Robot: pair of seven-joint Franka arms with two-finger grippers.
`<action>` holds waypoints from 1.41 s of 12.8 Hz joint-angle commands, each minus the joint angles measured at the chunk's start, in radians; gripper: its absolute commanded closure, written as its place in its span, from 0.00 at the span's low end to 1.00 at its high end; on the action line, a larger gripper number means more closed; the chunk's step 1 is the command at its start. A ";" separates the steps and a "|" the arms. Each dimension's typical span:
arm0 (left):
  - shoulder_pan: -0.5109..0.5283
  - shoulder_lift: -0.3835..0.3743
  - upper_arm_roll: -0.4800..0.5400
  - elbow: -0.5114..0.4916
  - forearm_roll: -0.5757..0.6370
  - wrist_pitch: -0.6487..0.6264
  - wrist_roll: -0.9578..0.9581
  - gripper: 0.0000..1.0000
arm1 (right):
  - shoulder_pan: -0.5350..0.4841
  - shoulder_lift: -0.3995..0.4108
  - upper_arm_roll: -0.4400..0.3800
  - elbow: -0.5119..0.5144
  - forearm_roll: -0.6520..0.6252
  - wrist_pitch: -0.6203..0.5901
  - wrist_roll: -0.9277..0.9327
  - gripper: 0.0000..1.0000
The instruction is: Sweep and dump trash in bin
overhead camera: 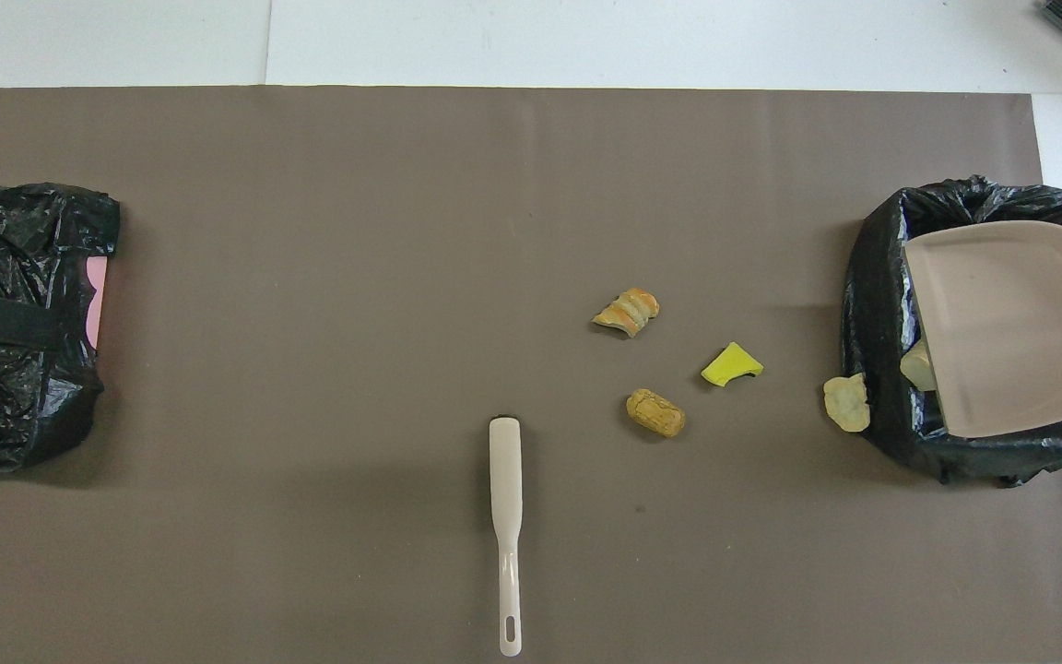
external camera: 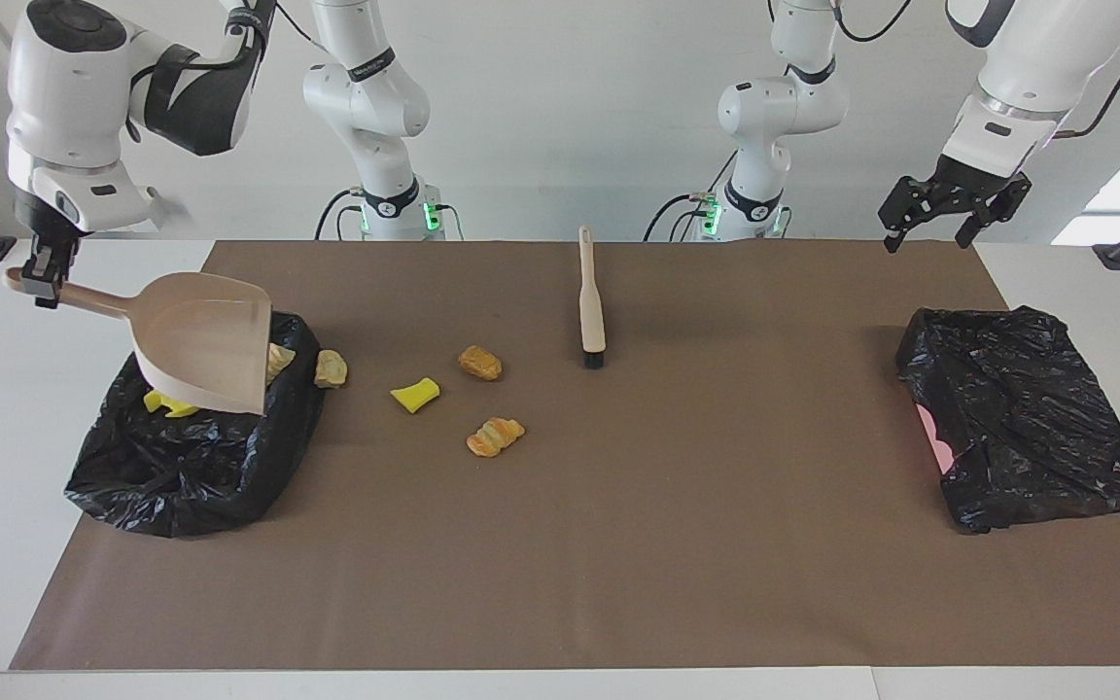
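Readable text: none in either view.
Arm bands [external camera: 370, 66]: dark bands carry small white lettering, too small to read.
Labels, numbers, signs: none legible anywhere else.
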 commanded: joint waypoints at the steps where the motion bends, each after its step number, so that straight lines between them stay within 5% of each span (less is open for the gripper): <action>1: 0.009 0.004 -0.002 0.007 0.007 -0.016 0.011 0.00 | 0.008 -0.013 0.013 0.004 0.128 -0.091 0.141 1.00; 10: -0.005 0.004 -0.004 0.008 0.003 -0.023 0.019 0.00 | 0.210 0.003 0.015 -0.019 0.295 -0.223 0.940 1.00; 18: 0.007 0.005 -0.002 0.008 -0.032 0.000 0.148 0.00 | 0.498 0.151 0.015 0.033 0.458 -0.220 1.761 1.00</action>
